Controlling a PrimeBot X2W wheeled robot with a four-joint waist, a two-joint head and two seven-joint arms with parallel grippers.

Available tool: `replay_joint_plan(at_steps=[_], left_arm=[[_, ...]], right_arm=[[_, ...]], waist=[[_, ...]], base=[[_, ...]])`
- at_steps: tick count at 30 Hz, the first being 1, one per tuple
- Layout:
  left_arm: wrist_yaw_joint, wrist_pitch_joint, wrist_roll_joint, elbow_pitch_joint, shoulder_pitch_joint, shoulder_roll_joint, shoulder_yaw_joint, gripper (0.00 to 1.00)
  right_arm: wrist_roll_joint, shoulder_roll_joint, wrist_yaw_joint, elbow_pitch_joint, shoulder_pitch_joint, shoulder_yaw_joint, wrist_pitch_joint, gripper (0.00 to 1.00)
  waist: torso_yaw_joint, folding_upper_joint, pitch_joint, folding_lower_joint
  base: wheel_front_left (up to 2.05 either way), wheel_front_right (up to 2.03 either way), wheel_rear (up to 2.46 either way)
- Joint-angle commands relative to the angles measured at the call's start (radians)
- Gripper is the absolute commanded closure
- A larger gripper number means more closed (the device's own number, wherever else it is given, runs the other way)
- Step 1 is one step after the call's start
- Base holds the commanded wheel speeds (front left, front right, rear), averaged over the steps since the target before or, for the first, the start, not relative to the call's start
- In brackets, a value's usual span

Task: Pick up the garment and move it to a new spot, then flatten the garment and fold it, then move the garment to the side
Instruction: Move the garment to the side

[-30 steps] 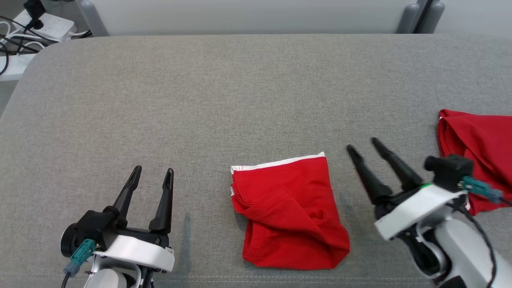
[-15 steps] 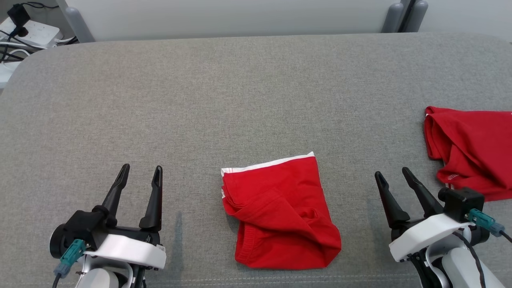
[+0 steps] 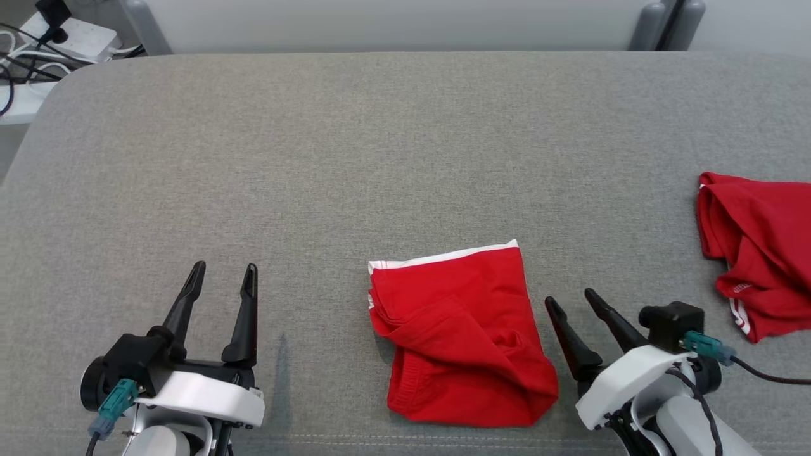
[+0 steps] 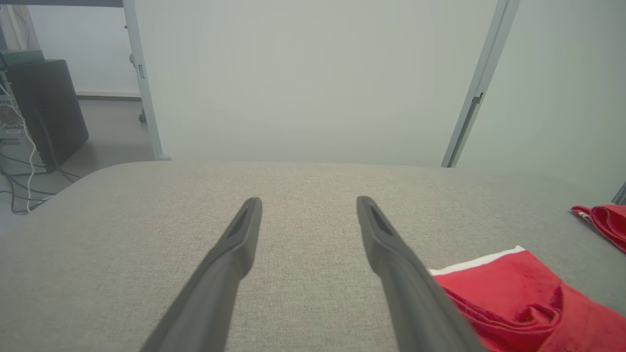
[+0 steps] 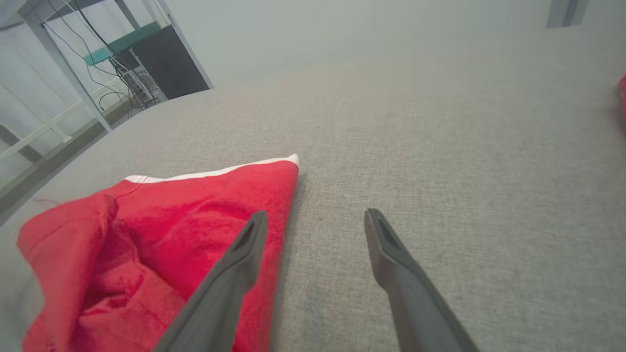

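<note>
While both of my end effectors stand wide and hold nothing, the garment (image 3: 462,335) lies on the grey surface (image 3: 380,158) between them. It is just to the left of my right end effector (image 3: 570,296) and well to the right of my left end effector (image 3: 225,267). It is red with a white band along its far edge, and it is gathered into a compact, roughly square shape. The part nearest me is rumpled. From the right wrist view I cannot tell whether that end effector is touching the cloth or only passing beside its edge.

I judge the fold to be about done, though untidy, which leaves moving the garment to the side. For that I need to lower my right end effector onto the near right edge and catch all the layers in one pinch, so the fold does not fall open when lifted.

A second red piece (image 3: 760,253) lies crumpled farther to the right of my right end effector, apart from the garment. Both lie loose on the surface itself, not inside anything.
</note>
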Motion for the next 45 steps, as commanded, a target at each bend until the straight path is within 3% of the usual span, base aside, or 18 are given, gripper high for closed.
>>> replay_joint_plan(at_steps=[1, 7, 12, 13, 15, 19, 26, 28, 37, 45], left_arm=[[0.004, -0.01, -0.005, -0.02, -0.029, 0.012, 0.026, 0.0], [0.003, -0.01, -0.007, -0.015, -0.036, 0.004, 0.015, 0.0], [0.003, -0.01, -0.009, -0.017, -0.043, -0.003, 0.014, 0.0], [0.004, -0.01, -0.009, -0.017, -0.043, -0.004, 0.015, 0.0], [0.005, -0.01, -0.01, -0.018, -0.044, -0.007, 0.017, 0.0], [0.007, -0.01, -0.014, -0.023, -0.04, -0.013, 0.023, 0.0], [0.003, -0.01, -0.016, -0.036, -0.039, -0.019, 0.027, 0.0], [0.0, -0.01, -0.014, -0.04, -0.045, -0.021, 0.03, 0.0], [-0.012, -0.01, 0.0, -0.049, -0.061, -0.013, 0.038, 0.0], [-0.018, -0.01, 0.015, -0.06, -0.091, 0.006, 0.032, 0.0]], right_arm=[[0.029, -0.014, 0.0, 0.004, -0.038, 0.053, 0.007, 0.0], [0.184, -0.021, 0.0, 0.101, -0.107, 0.194, 0.093, 0.0], [0.348, -0.041, 0.0, 0.095, -0.149, 0.3, 0.209, 0.0], [0.375, -0.052, 0.0, 0.085, -0.157, 0.321, 0.23, 0.2], [0.404, -0.083, 0.0, 0.064, -0.178, 0.355, 0.238, 1.0], [0.386, -0.159, 0.0, 0.021, -0.228, 0.409, 0.167, 1.0], [0.238, -0.273, 0.0, -0.06, -0.308, 0.462, 0.027, 1.0], [0.165, -0.307, 0.0, -0.099, -0.32, 0.442, -0.001, 1.0], [0.003, -0.348, 0.0, -0.175, -0.28, 0.339, -0.016, 1.0], [0.008, -0.369, 0.0, -0.154, -0.311, 0.278, -0.014, 1.0]], waist=[[0.02, -0.0001, 0.003, 0.0], [0.053, -0.0001, 0.018, 0.0], [0.069, -0.0001, 0.03, 0.0], [0.07, -0.0001, 0.032, 0.0], [0.07, -0.0001, 0.033, 0.0], [0.06, -0.0001, 0.031, 0.0], [0.003, -0.0001, 0.028, 0.0], [-0.041, -0.0001, 0.028, 0.0], [-0.194, -0.0001, 0.04, 0.0], [-0.325, -0.0001, 0.085, 0.0]], base=[[0.0, 0.0, 0.0], [0.0, 0.0, 0.0], [0.0, 0.0, 0.0], [0.0, 0.0, 0.0], [0.0, 0.0, 0.0], [0.0, 0.0, 0.0], [0.0, 0.0, 0.0], [0.0, 0.0, 0.0], [0.0, 0.0, 0.0], [0.0, 0.0, 0.0]])
